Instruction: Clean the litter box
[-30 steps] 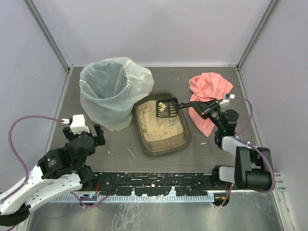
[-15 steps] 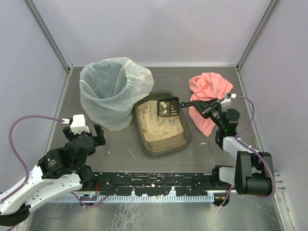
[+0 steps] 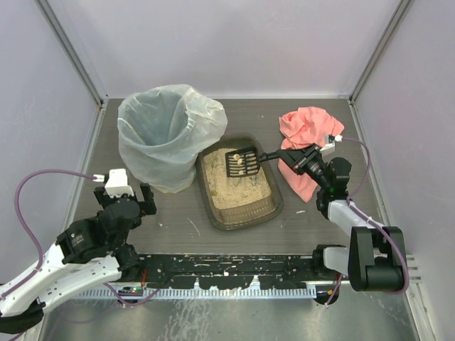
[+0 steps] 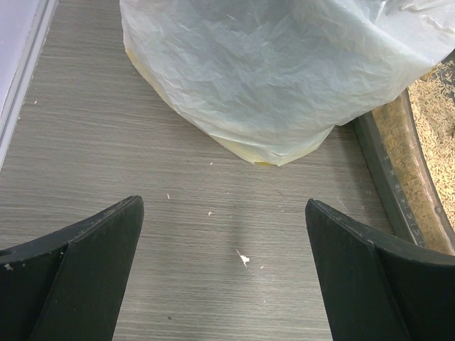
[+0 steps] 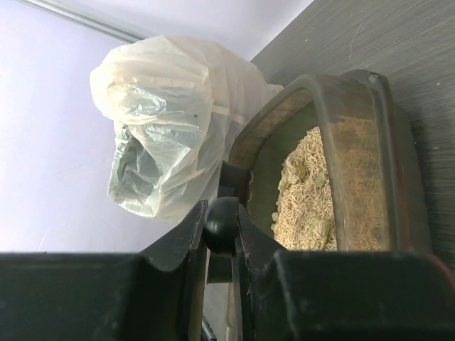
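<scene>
Grey wood-grain table [image 3: 178, 220] between pale walls. From above, the litter box [image 3: 245, 222] sits mid-table, just beside the bag-lined bin [image 3: 153, 160], with a pink cloth [image 3: 306, 128] to its right. My right claw [image 3: 288, 154] is clenched on the black slotted scoop [image 3: 240, 163], held over the box's far end. My left claw [image 3: 126, 201] hovers released, near the bin.

Left wrist view: my fingers [image 4: 85, 277] are spread wide over bare table, with the box's rim at the right edge.

Right wrist view: only here do my pads show pinching the scoop's handle, with litter heaped beyond.

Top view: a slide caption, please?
Right fingers hold a black scoop over the litter box, beside the bag-lined bin.
</scene>
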Tool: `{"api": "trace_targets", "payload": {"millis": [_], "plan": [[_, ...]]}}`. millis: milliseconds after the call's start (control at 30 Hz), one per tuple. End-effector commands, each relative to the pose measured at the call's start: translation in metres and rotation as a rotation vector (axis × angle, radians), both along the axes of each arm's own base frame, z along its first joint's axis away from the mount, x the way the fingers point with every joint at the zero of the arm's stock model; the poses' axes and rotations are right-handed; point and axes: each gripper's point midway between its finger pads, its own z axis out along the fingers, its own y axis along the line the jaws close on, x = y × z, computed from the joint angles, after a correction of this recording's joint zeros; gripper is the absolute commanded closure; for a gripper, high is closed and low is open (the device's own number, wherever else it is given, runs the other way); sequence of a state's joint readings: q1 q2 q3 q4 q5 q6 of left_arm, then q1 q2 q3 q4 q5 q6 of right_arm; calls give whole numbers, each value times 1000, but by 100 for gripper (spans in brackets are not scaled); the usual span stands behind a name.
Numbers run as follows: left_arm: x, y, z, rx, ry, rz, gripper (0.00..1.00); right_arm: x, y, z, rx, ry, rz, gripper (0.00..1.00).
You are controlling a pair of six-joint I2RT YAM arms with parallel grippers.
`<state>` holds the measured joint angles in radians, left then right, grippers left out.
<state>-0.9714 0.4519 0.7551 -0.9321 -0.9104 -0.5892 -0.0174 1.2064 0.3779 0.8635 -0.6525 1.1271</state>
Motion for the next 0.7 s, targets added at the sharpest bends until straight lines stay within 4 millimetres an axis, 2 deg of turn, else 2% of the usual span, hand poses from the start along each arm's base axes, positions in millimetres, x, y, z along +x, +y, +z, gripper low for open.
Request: {"api": "trace_targets", "payload": {"millis": [0, 333, 533, 667], "plan": [[3, -3, 8, -37, -32, 2, 2, 0, -1, 33, -29, -73, 3, 99], [4, -5, 8, -33, -28, -2, 2, -6, -6, 83, 37, -73, -40, 99], [4, -6, 8, -29, -26, -3, 2, -4, -8, 134, 59, -125, -108, 99], [4, -6, 7, -26, -25, -3, 2, 0, 8, 169, 59, -165, -115, 99]]}}
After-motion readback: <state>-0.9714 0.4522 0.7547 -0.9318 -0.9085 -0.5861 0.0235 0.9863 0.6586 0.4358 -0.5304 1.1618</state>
